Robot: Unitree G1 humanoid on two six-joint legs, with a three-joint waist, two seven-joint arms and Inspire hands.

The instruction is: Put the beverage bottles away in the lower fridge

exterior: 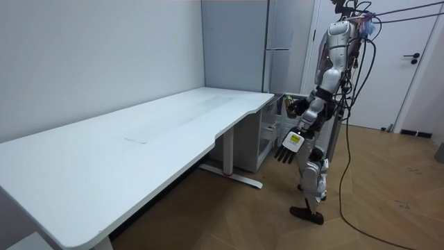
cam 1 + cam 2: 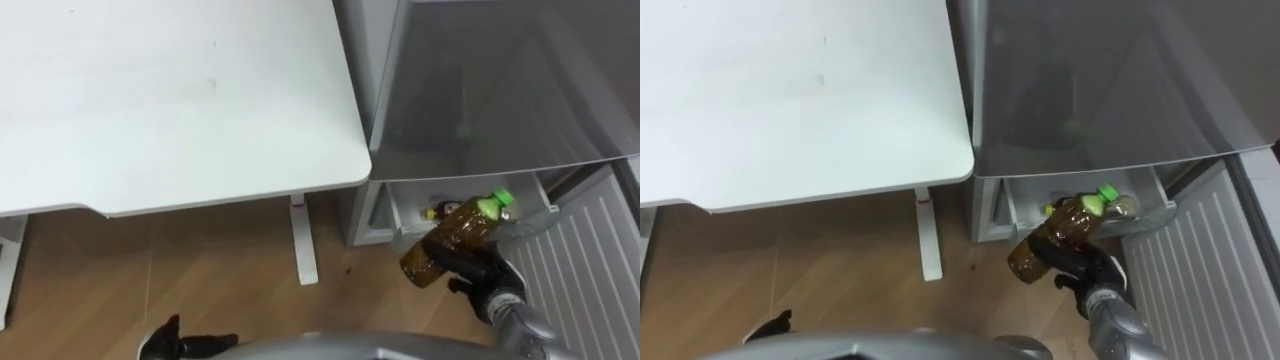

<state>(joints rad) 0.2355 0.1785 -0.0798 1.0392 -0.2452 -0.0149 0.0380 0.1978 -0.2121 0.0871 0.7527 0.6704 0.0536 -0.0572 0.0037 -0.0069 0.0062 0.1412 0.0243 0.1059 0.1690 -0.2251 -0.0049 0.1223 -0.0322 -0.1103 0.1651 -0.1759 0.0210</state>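
1. Right hand (image 2: 472, 266), low at the robot's right, has its fingers clamped round the lower half of a brown bottle (image 2: 455, 238).
2. Left hand (image 2: 186, 344) hangs low on the other side, fingers loosely apart, holding nothing.
3. The bottle is tilted, its green cap (image 2: 502, 197) pointing up and away at the open bottom drawer (image 2: 383, 212) of the fridge (image 2: 500, 90).
4. Another drink (image 2: 443, 210) with a yellowish cap lies inside that drawer.
5. The ribbed fridge door (image 2: 585, 250) stands swung open to the right.
6. A white desk (image 2: 170, 100) stands just left of the fridge; the robot stands upright at its end.
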